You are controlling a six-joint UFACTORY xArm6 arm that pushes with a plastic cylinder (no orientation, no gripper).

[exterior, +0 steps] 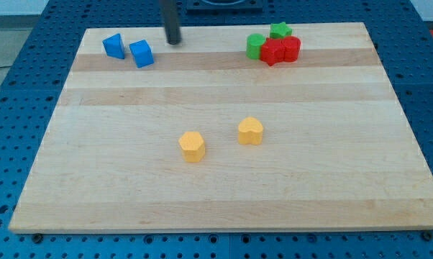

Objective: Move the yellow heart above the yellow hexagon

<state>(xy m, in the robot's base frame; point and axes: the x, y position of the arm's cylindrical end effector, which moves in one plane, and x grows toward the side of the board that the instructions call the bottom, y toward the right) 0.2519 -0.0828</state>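
Nearest the camera, the yellow hexagon (192, 146) sits on the counter (224, 194), far below my tip (174, 42). Just right of it and slightly higher lies the yellow heart (250, 132), well below-right of my tip. No hand exists; the rod holds nothing, touching no block.

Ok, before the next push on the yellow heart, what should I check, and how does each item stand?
1. My tip in view: ok, near the view's top, right of the blue blocks.
2. Tip touching the yellow heart: not ok, far apart.
3. Heart above the yellow hexagon: not ok, it sits to the hexagon's right.
4. Board above the hexagon clear: ok.
5. Red and green cluster off the path: ok.
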